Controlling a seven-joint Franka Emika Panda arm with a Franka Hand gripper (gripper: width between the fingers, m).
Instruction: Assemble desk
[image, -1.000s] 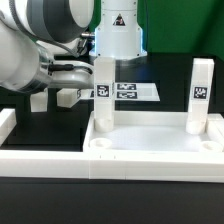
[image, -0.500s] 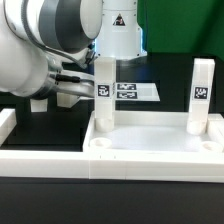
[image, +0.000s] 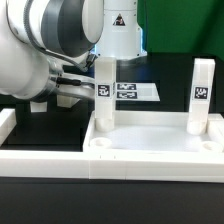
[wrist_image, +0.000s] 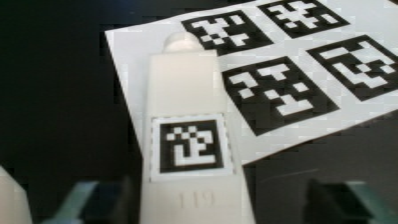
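Note:
The white tray-like tabletop (image: 150, 150) lies at the front. Two square legs stand upright in its far corner sockets, the left leg (image: 103, 95) and the right leg (image: 200, 95), each with a tag. My gripper (image: 88, 88) reaches in from the exterior view's left at a loose leg lying on the table behind the left leg. In the wrist view that loose tagged leg (wrist_image: 187, 110) sits between my gripper's (wrist_image: 210, 205) dark fingers (wrist_image: 93, 200). A gap shows on each side, so the jaws are open around the leg without touching it.
The marker board (image: 137, 91) lies flat behind the left leg, and its tags (wrist_image: 302, 60) show in the wrist view. A white border rail (image: 40, 160) runs along the front and the left side. The robot base (image: 118, 30) stands at the back.
The arm has swung toward the exterior view's right and brought its fingers down to the loose leg lying on the table. Over the last half second it has hardly moved. Both legs in the tabletop still stand upright.

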